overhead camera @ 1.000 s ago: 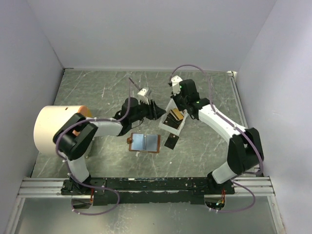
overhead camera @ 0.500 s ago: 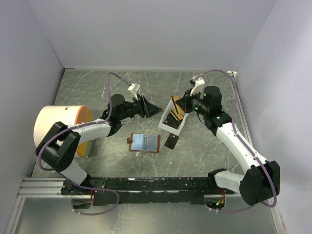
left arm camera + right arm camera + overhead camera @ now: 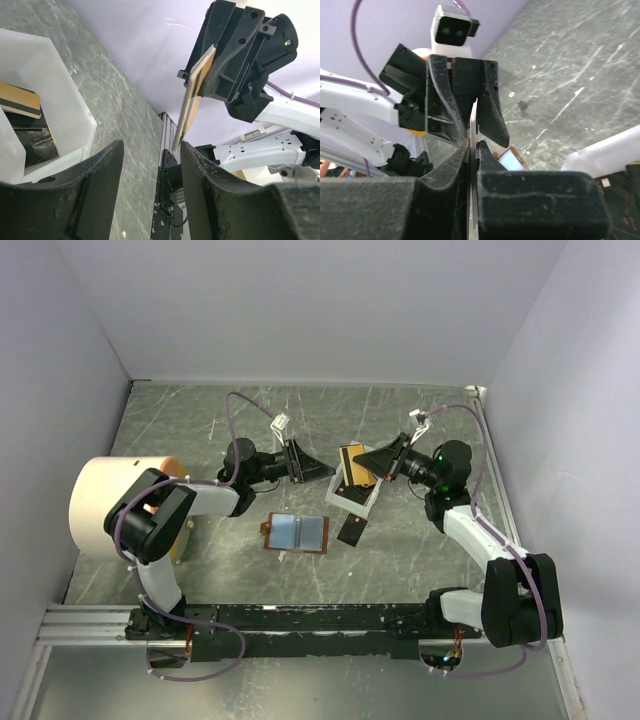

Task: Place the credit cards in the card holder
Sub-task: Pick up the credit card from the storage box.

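1. Credit card, thin and tan-orange, is clamped in the right tool, raised over the white plastic tray.
2. Left tool faces it, jaws spread and gripping nothing; likely a handover.
3. Brown leather card holder lies open on the grey marbled table, its blue lining bare, with no card visibly inside.
4. Remaining: tray cards and one dark card on the table.

One card holder, one white tray, one cream drum, and at least four credit cards.
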Controlling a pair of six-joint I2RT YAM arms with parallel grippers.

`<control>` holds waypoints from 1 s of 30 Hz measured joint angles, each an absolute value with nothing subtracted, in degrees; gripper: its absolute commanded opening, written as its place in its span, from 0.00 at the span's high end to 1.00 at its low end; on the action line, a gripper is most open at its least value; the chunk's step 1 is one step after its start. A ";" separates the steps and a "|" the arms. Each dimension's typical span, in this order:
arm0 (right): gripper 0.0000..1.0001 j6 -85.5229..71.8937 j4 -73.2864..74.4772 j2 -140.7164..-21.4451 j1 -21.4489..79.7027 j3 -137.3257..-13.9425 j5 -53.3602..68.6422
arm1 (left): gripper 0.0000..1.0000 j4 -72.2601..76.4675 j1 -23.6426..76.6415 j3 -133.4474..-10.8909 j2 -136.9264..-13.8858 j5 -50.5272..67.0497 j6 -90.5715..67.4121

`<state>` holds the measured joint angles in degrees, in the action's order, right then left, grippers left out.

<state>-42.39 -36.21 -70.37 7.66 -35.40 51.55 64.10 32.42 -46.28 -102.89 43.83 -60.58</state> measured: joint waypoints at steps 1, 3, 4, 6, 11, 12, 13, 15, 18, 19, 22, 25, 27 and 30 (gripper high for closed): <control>0.97 -44.29 -38.65 -70.65 7.64 -34.70 52.18 | 0.43 64.62 32.42 -46.39 -103.26 44.07 -61.04; 0.96 -47.03 -42.37 -71.18 7.60 -33.91 53.19 | 0.44 65.69 32.42 -46.78 -103.85 44.40 -61.80; 0.96 -48.31 -44.18 -71.64 7.57 -33.78 53.56 | 0.45 66.39 32.45 -47.18 -104.22 44.64 -62.17; 0.96 -50.63 -47.48 -72.60 7.55 -33.71 54.04 | 0.47 67.83 32.45 -48.03 -105.16 45.12 -63.07; 0.96 -55.20 -54.22 -75.05 7.55 -33.30 54.74 | 0.49 70.13 32.47 -48.77 -107.39 45.87 -64.71; 0.96 -55.77 -55.13 -75.53 7.55 -33.26 54.78 | 0.49 70.26 32.47 -48.88 -107.74 46.09 -65.01; 0.96 -56.42 -56.07 -76.01 7.53 -33.19 54.87 | 0.49 70.35 32.47 -48.97 -107.94 46.19 -65.08; 0.96 -57.21 -57.34 -76.86 7.53 -33.15 54.92 | 0.48 70.48 32.47 -49.04 -108.14 46.39 -65.21; 0.95 -58.00 -58.30 -77.71 7.46 -33.08 54.87 | 0.49 70.54 32.51 -49.04 -108.14 46.57 -65.19; 0.95 -58.08 -58.43 -77.78 7.44 -33.08 54.87 | 0.49 70.59 32.51 -49.04 -108.14 46.61 -65.21; 0.95 -58.52 -59.33 -77.95 7.44 -33.08 54.85 | 0.49 71.59 32.51 -49.04 -108.27 46.76 -65.69; 0.95 -59.48 -60.84 -78.52 7.44 -32.95 54.78 | 0.49 73.08 32.51 -49.04 -108.73 46.83 -66.54; 0.95 -60.16 -61.80 -78.85 7.44 -32.51 54.68 | 0.49 74.17 32.53 -49.04 -109.23 46.92 -67.16; 0.95 -60.88 -62.59 -79.02 7.38 -32.03 54.63 | 0.49 76.79 32.62 -49.04 -110.32 47.37 -68.86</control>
